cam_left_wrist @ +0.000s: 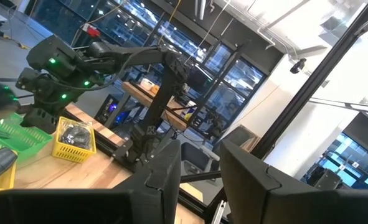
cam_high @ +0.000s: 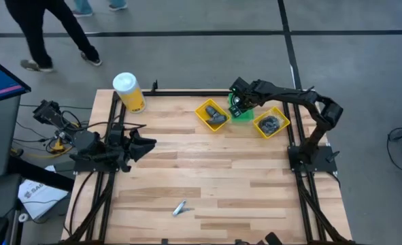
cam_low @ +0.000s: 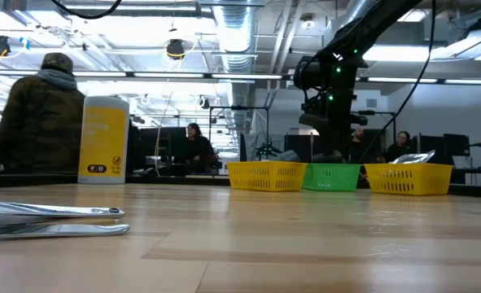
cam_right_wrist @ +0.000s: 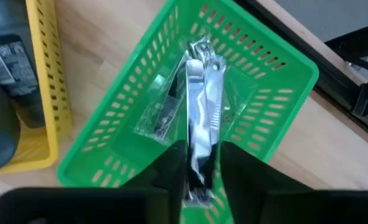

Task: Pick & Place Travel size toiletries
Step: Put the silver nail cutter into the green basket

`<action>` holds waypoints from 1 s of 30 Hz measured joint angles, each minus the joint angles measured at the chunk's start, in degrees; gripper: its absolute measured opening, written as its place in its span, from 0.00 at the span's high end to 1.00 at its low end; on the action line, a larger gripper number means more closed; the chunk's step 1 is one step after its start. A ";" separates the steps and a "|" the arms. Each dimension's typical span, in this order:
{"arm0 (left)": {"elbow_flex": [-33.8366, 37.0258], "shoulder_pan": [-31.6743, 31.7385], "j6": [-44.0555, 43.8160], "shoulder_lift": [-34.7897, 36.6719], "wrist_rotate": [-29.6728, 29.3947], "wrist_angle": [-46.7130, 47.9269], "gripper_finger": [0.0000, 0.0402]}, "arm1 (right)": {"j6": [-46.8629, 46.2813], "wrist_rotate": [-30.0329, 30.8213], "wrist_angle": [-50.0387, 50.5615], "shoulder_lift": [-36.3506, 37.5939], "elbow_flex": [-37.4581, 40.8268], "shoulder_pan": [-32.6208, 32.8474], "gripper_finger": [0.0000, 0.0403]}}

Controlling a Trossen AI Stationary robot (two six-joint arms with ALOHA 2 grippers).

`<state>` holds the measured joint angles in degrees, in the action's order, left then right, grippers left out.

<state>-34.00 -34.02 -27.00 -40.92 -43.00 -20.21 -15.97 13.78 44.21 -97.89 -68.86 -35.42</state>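
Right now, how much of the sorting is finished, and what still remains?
Done: dark pieces lie in the two yellow trays. In hand: the right gripper holds a silver clipper over the green tray, above another clipper there. Left: one clipper lies on the table's near side. The left gripper waits at the left edge.

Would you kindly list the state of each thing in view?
Right gripper: over the green tray, silver clipper between its fingers.
Left gripper: waiting at table's left.
Second clipper: lying on table.
Yellow trays: holding dark items.
Canister: upright.
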 joint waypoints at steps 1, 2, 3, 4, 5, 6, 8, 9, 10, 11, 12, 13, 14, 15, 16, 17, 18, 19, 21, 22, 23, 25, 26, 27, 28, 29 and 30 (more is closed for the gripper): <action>0.00 0.02 0.00 -0.01 0.00 -0.03 0.74 | 0.11 0.00 0.03 0.01 0.00 0.01 0.74; 0.00 0.01 0.00 -0.01 0.00 -0.07 0.74 | 0.11 0.00 -0.16 0.07 -0.03 0.08 0.70; 0.00 0.00 0.00 -0.01 0.00 -0.09 0.74 | 0.12 0.00 -0.34 0.07 -0.05 0.13 0.66; 0.00 0.00 0.00 -0.01 0.00 -0.09 0.74 | 0.11 0.00 -0.34 0.07 -0.04 0.15 0.62; 0.00 0.02 0.00 -0.01 0.00 -0.13 0.74 | 0.10 -0.09 -0.33 0.18 -0.04 0.15 0.58; 0.00 0.02 0.00 -0.01 0.00 -0.20 0.74 | 0.14 -0.39 -0.30 0.44 -0.04 0.16 0.54; 0.00 0.02 -0.01 -0.01 0.00 -0.28 0.74 | 0.75 -1.15 -0.33 1.41 -0.04 0.81 0.48; 0.00 0.00 0.00 -0.01 0.00 -0.30 0.74 | 1.02 -2.12 -0.31 2.08 -0.04 1.28 0.46; 0.00 0.01 -0.01 -0.01 0.00 -0.36 0.74 | 1.61 -3.18 -0.43 2.82 -0.04 2.02 0.44; 0.00 0.02 0.00 -0.01 0.00 -0.42 0.74 | 2.29 -4.18 -0.79 3.69 -0.04 3.05 0.43; 0.00 0.02 0.00 -0.01 -0.02 -0.46 0.74 | 2.88 -5.21 -1.31 4.56 -0.04 4.29 0.43; 0.00 0.02 0.00 -0.01 0.00 -0.46 0.74 | 3.13 -6.19 -1.70 5.46 -0.04 5.75 0.43; 0.00 0.02 0.00 -0.01 0.00 -0.46 0.74 | 3.56 -7.23 -2.00 6.39 -0.04 7.30 0.43; 0.00 0.00 0.00 -0.01 0.00 -0.46 0.74 | 3.99 -8.15 -2.42 7.28 -0.04 8.91 0.44; 0.00 0.02 0.00 -0.01 0.00 -0.48 0.74 | 4.01 -8.75 -3.06 8.06 -0.04 10.80 0.45; 0.00 0.02 -0.02 -0.01 0.00 -0.46 0.74 | 4.01 -9.23 -3.66 8.68 -0.04 12.64 0.46; 0.00 0.00 -0.04 -0.01 0.00 -0.47 0.74 | 4.01 -9.36 -4.09 9.19 -0.04 14.51 0.46; 0.00 0.01 -0.20 -0.01 0.00 -0.48 0.74 | 3.99 -9.37 -4.38 9.73 -0.04 16.45 0.47; 0.00 0.02 -0.22 -0.01 0.53 -0.48 0.74 | 3.99 -9.44 -5.53 10.82 -0.04 20.05 0.49; 0.00 0.02 -0.23 -0.01 1.34 -0.48 0.74 | 3.94 -9.46 -6.29 11.37 -0.04 21.76 0.50; 0.00 0.01 -0.24 -0.01 2.07 -0.48 0.74 | 3.61 -9.48 -6.88 12.08 -0.04 23.46 0.50; 0.00 0.00 -0.23 -0.01 3.14 -0.48 0.74 | 2.55 -9.48 -8.11 13.93 -0.04 26.31 0.51; 0.00 0.01 -0.23 -0.08 3.81 -0.48 0.74 | 1.88 -9.46 -8.79 15.22 -0.04 27.68 0.52; 0.00 0.02 -0.24 -0.17 4.59 -0.48 0.74 | 1.12 -9.46 -9.33 16.55 -0.04 28.99 0.52; 0.00 0.02 -0.24 -0.27 5.59 -0.41 0.74 | 0.49 -9.44 -9.80 17.91 -0.04 30.16 0.53; 0.00 0.01 -0.29 -0.52 6.70 -0.47 0.74 | 0.07 -9.43 -10.32 19.30 -0.04 31.39 0.53; 0.00 0.00 -0.41 -0.90 7.61 -0.52 0.74 | -0.29 -9.40 -10.72 20.69 -0.04 32.54 0.53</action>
<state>-34.00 -34.02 -27.41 -41.82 -35.39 -20.73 -16.26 4.38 33.48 -77.20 -68.90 -2.88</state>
